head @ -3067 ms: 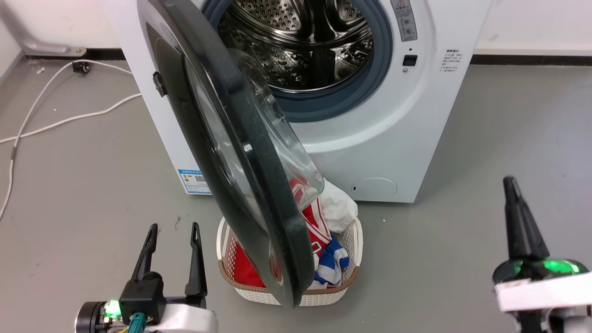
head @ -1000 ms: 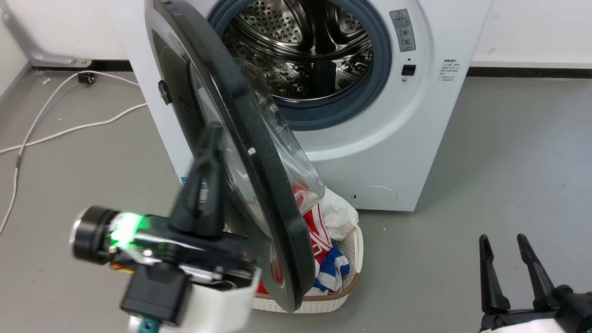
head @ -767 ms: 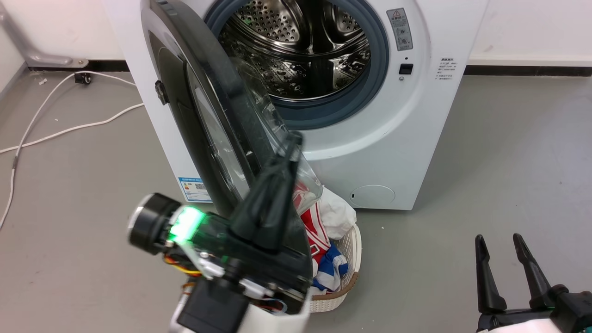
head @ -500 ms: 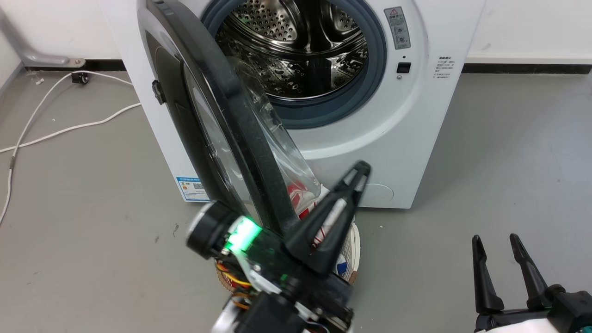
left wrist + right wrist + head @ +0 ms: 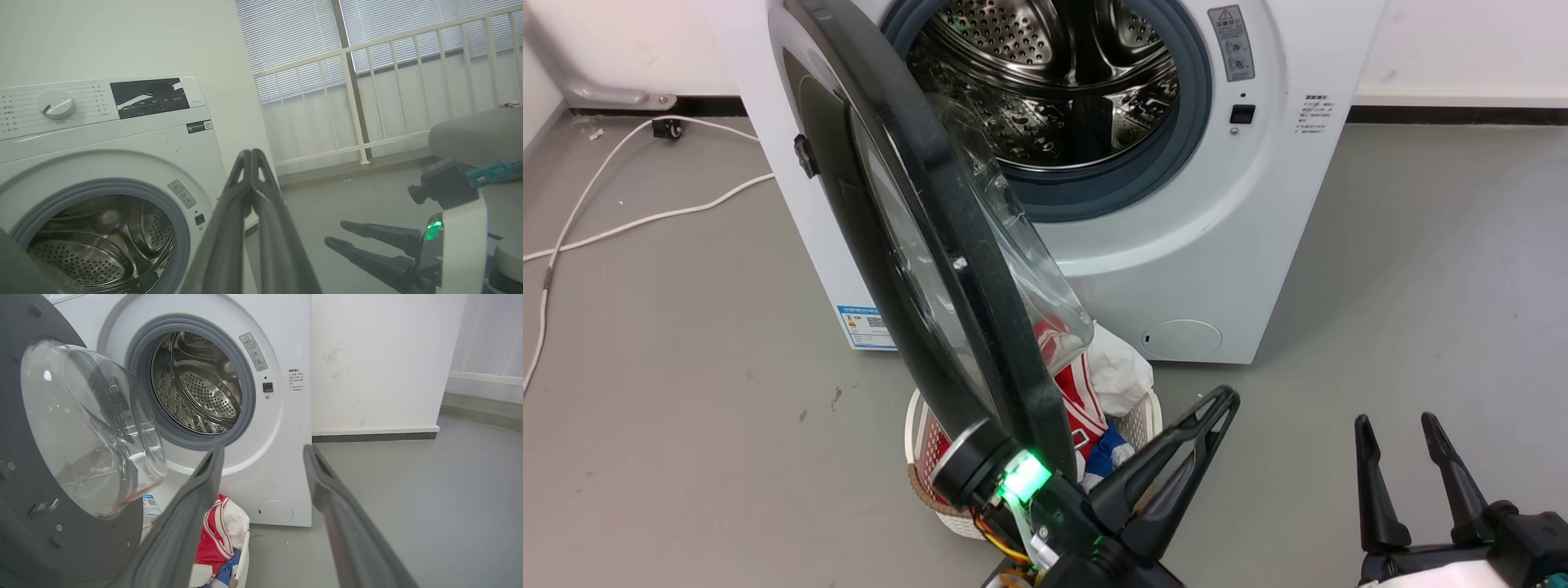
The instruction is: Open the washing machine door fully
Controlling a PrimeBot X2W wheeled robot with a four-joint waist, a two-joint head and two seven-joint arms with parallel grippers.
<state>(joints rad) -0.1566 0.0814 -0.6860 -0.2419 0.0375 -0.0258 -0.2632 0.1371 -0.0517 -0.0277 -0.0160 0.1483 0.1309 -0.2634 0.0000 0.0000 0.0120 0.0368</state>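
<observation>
The left gripper (image 5: 1222, 402) is pinched shut on nothing, its two fingers (image 5: 250, 163) meeting at the tips and pointing up and to the right, away from the door (image 5: 931, 245). Its wrist, with a green light, sits low against the door's bottom rim in the head view; whether it touches the rim I cannot tell from this angle. The right gripper (image 5: 1396, 425) is low on the right, well apart from the door, fingers spread and empty above the grey floor (image 5: 1421, 286). The door stands about half open, nearly edge-on to the head camera, hinged on the left of the machine (image 5: 1217, 245), its glass bowl (image 5: 90, 428) bulging toward the drum (image 5: 1054, 82). Its lower edge hangs over a white basket (image 5: 919, 425) of red, white and blue clothes (image 5: 1086, 392) in front of the machine.
</observation>
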